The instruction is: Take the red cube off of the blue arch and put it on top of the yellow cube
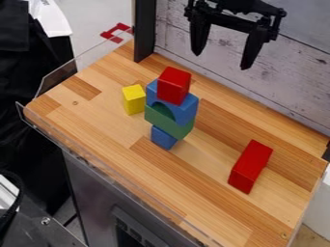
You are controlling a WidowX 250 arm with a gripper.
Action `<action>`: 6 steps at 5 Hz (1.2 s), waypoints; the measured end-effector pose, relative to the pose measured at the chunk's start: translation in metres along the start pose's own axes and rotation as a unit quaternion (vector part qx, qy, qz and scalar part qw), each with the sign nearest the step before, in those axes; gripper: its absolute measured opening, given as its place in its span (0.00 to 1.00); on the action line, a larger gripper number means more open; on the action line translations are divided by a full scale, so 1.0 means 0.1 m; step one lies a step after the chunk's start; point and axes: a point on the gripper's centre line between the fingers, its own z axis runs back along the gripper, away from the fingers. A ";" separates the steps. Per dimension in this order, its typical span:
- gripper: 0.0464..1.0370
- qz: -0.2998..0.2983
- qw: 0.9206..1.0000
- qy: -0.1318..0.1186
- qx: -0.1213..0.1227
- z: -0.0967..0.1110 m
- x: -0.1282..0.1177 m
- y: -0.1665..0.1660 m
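Observation:
My gripper (221, 59) hangs open at the top right of the camera view, above and to the right of the block stack, with nothing between its fingers. The red cube (174, 86) rests on top of the blue arch (187, 109). That arch sits on a green block (166, 120), which in turn stands on a small blue block (162, 138). Just left of the stack, the yellow cube (134, 99) is on the wooden table (103, 118), with its top face bare.
A long red block (250, 167) lies on the table's right part. Behind the table stands a whitewashed wooden wall (290, 82), with a black post (145, 31) at its left end. A clear raised edge runs along the table's left and front sides.

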 end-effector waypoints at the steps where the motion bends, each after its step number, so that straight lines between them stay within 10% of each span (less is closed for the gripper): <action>1: 0.96 0.000 1.000 0.019 0.006 -0.12 -0.02 0.01; 4: 0.96 0.026 1.000 -0.005 0.004 0.03 -0.04 0.31; 6: 0.96 0.037 0.999 0.033 -0.020 -0.02 -0.31 0.41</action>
